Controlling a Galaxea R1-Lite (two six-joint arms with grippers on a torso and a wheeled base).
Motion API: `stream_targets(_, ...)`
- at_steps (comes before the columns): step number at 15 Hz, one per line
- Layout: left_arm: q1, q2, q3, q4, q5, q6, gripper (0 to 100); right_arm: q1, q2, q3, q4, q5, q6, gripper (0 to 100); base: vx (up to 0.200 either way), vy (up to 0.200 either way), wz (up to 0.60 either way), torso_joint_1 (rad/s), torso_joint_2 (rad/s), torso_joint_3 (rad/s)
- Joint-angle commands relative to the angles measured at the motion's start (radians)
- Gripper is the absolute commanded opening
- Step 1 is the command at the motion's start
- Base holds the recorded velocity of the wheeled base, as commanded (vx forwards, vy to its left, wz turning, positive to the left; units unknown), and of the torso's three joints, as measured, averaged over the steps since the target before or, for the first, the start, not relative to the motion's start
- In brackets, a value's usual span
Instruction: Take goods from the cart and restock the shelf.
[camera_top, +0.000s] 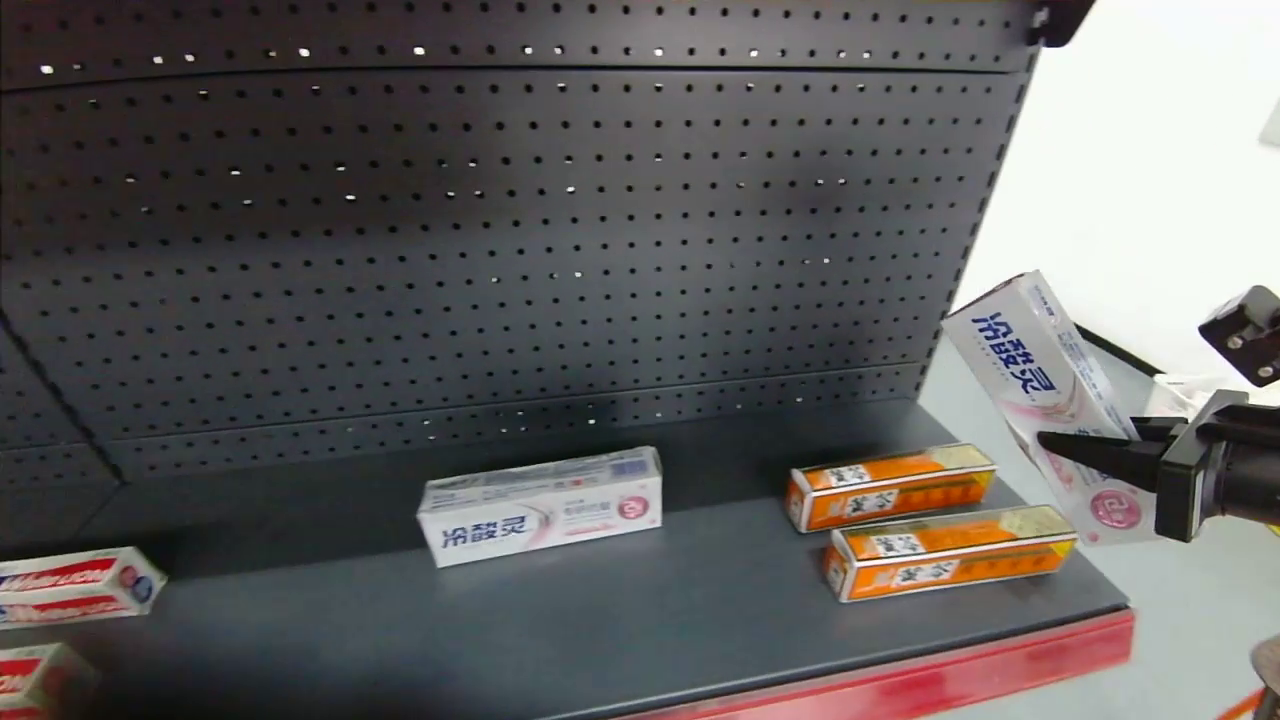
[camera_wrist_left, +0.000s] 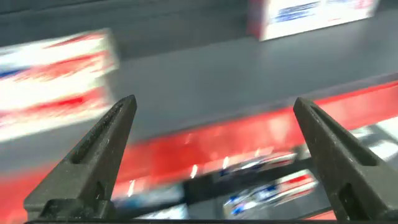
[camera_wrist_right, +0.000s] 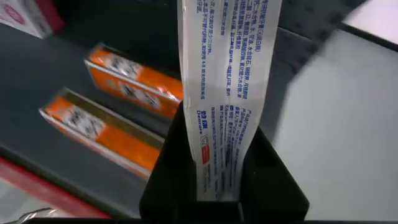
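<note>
My right gripper (camera_top: 1065, 452) is shut on a white toothpaste box (camera_top: 1045, 385), held tilted in the air just off the right end of the dark shelf (camera_top: 620, 610). In the right wrist view the same white box (camera_wrist_right: 227, 81) stands clamped between the black fingers (camera_wrist_right: 169, 163). A matching white toothpaste box (camera_top: 541, 505) lies at the shelf's middle. Two orange boxes (camera_top: 888, 485) (camera_top: 948, 551) lie side by side at the right end, below and left of the held box. My left gripper (camera_wrist_left: 214, 112) is open and empty, in front of the shelf's red front edge (camera_wrist_left: 236, 140).
Red-and-white toothpaste boxes (camera_top: 75, 585) lie at the shelf's left end, one seen blurred as a red-and-white box (camera_wrist_left: 53, 78) in the left wrist view. A perforated back panel (camera_top: 500, 230) rises behind the shelf. The red lip (camera_top: 900, 680) marks its front edge. Bare shelf surface lies between the boxes.
</note>
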Motion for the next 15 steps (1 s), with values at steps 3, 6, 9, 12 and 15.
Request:
stream_targets(3,0.0,0.0,0.0,0.0,0.0,0.0,100,0.002,-0.011,0.002,0.004,0.0,-0.001,0,0.0,0.0,0.2,0.001,0.0,0.001)
stream_targets(6,0.0,0.0,0.0,0.0,0.0,0.0,100,0.02,-0.029,-0.005,0.001,0.002,-0.001,0,0.0,0.0,0.0,0.0,0.0,0.0)
stream_targets(9,0.0,0.0,0.0,0.0,0.0,0.0,100,0.074,-0.064,0.001,0.001,-0.003,-0.002,0,0.0,0.0,0.0,0.0,0.0,0.0)
stream_targets(12,0.0,0.0,0.0,0.0,0.0,0.0,100,0.112,-0.098,0.018,-0.001,-0.006,-0.001,0,0.0,0.0,0.0,0.0,0.0,0.0)
stream_targets(15,0.0,0.0,0.0,0.0,0.0,0.0,100,0.138,-0.122,0.025,-0.007,0.055,0.037,0,0.0,0.0,0.0,0.0,0.0,0.0)
